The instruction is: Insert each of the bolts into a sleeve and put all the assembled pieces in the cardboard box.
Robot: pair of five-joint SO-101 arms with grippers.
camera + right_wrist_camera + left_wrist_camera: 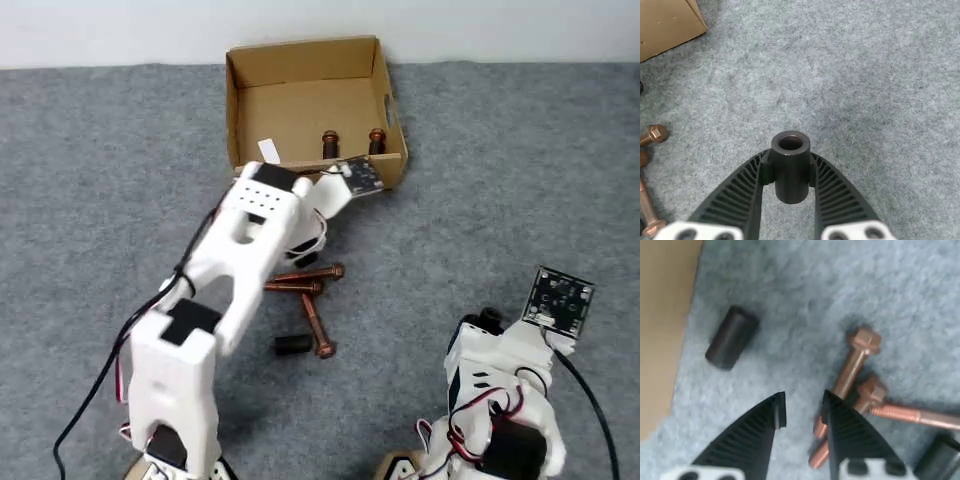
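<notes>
Black-ribbed fingers of the right gripper (790, 161) clamp a dark sleeve (790, 175) across its sides, bore open, on the arm at lower right of the high view. At mid-frame the left gripper (802, 410), fingers apart, hangs over copper-coloured bolts (854, 362) on grey carpet (520, 150), with a loose sleeve (731, 337) close by. Two assembled pieces (330, 143) stand in the cardboard box (300, 58), top centre. Bolts look rigid, dense, smooth and apt to roll. The shank just below the head seems the surest hold.
</notes>
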